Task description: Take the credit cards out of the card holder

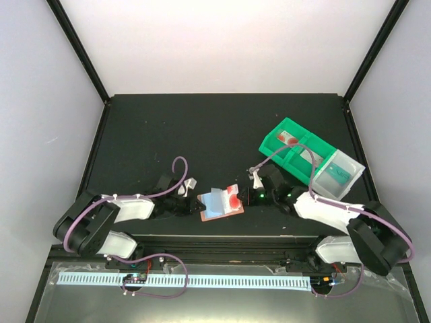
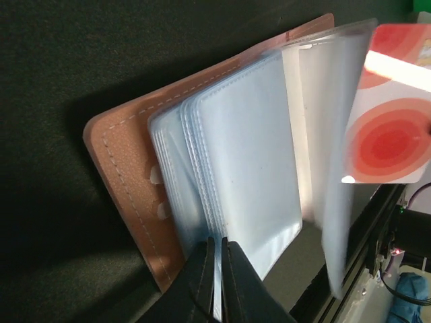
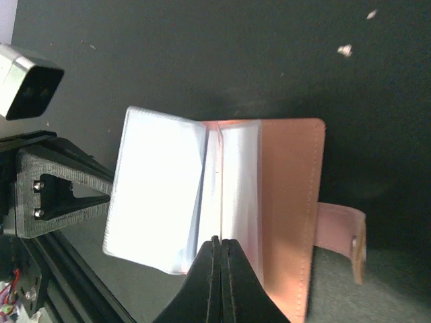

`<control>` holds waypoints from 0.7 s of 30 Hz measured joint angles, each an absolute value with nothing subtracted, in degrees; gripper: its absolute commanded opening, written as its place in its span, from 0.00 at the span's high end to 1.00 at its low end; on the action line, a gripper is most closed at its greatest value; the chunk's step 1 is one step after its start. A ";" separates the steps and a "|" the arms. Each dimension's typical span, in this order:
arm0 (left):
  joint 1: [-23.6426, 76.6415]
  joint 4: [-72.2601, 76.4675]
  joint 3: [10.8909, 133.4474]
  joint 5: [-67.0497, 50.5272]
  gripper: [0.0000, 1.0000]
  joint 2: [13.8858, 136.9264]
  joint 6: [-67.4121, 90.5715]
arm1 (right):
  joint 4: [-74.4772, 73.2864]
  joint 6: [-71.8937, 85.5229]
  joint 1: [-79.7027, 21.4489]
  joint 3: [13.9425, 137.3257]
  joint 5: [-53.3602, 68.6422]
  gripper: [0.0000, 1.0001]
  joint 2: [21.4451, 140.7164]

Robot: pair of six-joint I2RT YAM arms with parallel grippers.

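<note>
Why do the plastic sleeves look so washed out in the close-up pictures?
Right wrist view: light bounces off the clear sleeves, blowing them nearly white. Left wrist view: a glare band crosses the red-ringed card; the raised sleeve beside it is blurred.

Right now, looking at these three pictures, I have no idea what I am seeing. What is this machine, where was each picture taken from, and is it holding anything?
The machine is two robot arms, a left arm and a right arm, bolted at the near edge of a black table. The wide picture looks down from above and behind them. The other two pictures come from a small camera on each wrist, so the dark fingers at the bottom are that arm's own.

Between the arms lies an open pink card holder with clear pockets and, among them, a card with red circles. Further back sits a green bin.

The left gripper is shut on the edge of a clear pocket. The right gripper is shut too, at the pockets' edge; whether it pinches one, I cannot tell.
</note>
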State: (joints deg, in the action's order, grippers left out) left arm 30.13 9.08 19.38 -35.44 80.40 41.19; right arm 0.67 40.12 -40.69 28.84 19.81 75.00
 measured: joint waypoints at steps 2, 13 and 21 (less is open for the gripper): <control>30.13 8.32 19.38 -35.05 0.90 79.70 41.17 | -2.11 39.03 -40.66 29.74 18.26 0.99 73.28; 30.13 -2.92 22.83 -32.86 0.50 67.44 39.38 | -12.88 32.56 -40.45 34.11 18.79 0.99 65.08; 30.15 -8.58 27.57 -36.25 0.51 55.88 35.55 | -15.27 28.03 -40.45 35.22 32.82 0.99 62.04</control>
